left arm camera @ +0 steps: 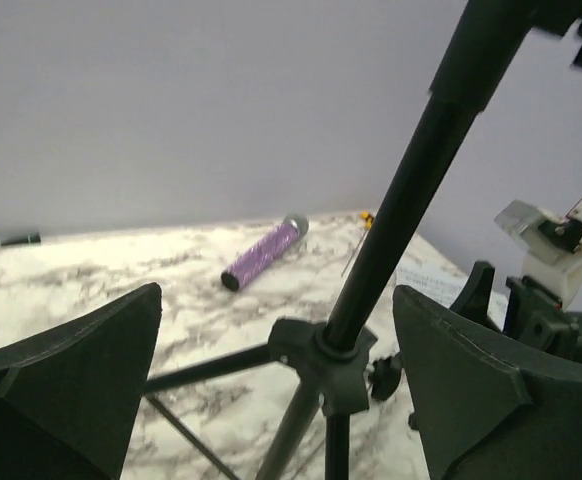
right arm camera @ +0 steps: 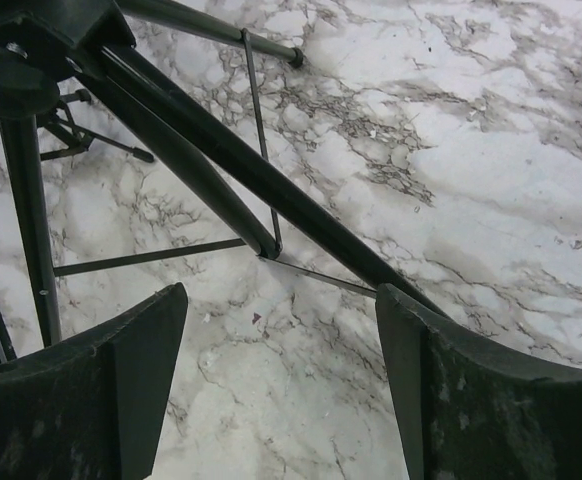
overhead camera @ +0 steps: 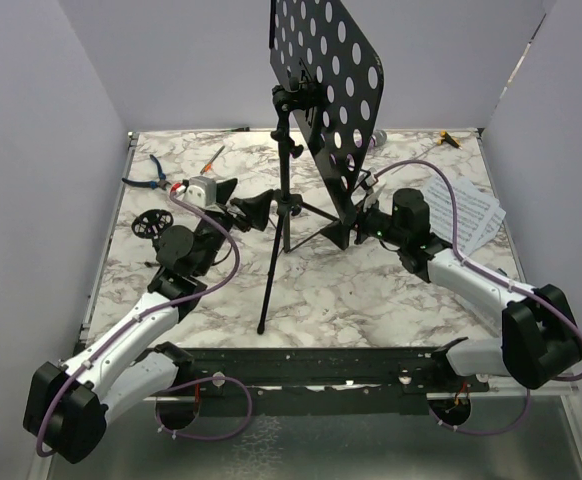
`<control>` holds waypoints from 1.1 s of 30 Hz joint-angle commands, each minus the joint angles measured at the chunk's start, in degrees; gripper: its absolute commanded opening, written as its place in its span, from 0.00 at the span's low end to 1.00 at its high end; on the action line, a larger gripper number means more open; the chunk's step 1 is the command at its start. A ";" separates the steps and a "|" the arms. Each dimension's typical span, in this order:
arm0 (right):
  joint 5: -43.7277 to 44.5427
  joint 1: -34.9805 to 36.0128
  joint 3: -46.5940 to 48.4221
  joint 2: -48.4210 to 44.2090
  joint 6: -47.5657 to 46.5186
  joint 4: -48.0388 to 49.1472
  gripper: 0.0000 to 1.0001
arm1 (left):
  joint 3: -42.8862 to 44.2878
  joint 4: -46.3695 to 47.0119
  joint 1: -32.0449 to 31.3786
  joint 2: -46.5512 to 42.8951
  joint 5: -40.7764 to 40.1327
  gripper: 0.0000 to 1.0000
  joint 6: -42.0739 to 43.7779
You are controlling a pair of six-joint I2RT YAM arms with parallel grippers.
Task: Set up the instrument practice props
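Music stand (overhead camera: 336,60) upright on the marble surface (overhead camera: 371,295), its pole just beyond the wide-spread fingers of the left hand (left arm camera: 276,305); right hand (right arm camera: 281,300) likewise spread, grasping nothing, near its legs.

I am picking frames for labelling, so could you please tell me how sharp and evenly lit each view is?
Top external: sharp, evenly lit, music stand without harsh shadow. Left wrist: the stand's pole and the fingers of the left gripper soft, the purple microphone clearer, the far edge of the marble table glaring. Right wrist: table crisp, the fingers of the right gripper dark and soft.
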 commanded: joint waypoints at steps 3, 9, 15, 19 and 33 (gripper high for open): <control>1.88 -0.29 -1.15 -2.22 1.30 -1.66 0.80 | 0.85 -21.30 -0.17 -2.26 1.47 0.98 -2.34; 2.70 -0.52 0.62 -1.50 1.76 -2.86 0.81 | 3.41 -29.19 -0.19 -1.01 7.53 0.97 -1.17; -1.50 -2.81 2.51 0.42 3.66 -1.73 0.81 | 5.84 -34.01 -0.19 0.74 9.17 0.97 0.93; -6.86 -5.69 4.11 1.98 6.26 0.20 0.81 | 6.65 -35.31 -0.36 2.33 9.81 0.97 0.95; -23.82 -7.34 16.41 14.09 6.04 -0.02 0.78 | 6.53 -36.37 -3.09 7.25 8.97 0.86 1.33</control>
